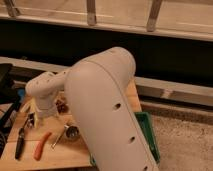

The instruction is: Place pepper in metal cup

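Nothing done yet: pepper (42, 145) lies on the tabletop (75, 152) beside the metal cup (71, 131), pincer (31, 118) apart and empty just above-left, pickup and drop both left

End effector (30, 120) over table (65, 153), pepper (42, 145) near metal cup (71, 131)

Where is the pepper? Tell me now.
Camera view, lower left: the pepper lies on the table between the black-handled tool and the metal cup, just below the hand.

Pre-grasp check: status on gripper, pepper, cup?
Gripper open, hanging over wooden table, not on pepper. Slim red-orange chili pepper flat on table, outside small shiny metal cup. Black-handled tool beside pepper.
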You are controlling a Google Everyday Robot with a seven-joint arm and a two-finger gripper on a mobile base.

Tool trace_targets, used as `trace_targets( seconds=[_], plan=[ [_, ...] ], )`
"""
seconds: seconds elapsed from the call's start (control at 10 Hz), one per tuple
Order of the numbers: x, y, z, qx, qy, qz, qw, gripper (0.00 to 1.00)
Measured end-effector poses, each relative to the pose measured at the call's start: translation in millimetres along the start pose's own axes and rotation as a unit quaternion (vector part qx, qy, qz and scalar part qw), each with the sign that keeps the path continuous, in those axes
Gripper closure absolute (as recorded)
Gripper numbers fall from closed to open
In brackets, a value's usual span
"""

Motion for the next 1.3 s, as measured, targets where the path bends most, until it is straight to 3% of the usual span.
trace_targets(
  seconds=[0.4, 0.9, 1.3],
  plan=[
    [6, 34, 29, -0.028, 0.031, -0.023, 0.9989, 0.28],
    [6, 34, 29, -0.028, 0.032, -0.022, 0.9989, 0.28],
    [7, 30, 43, -0.035, 0.041, -0.019, 0.9984, 0.28]
  ],
)
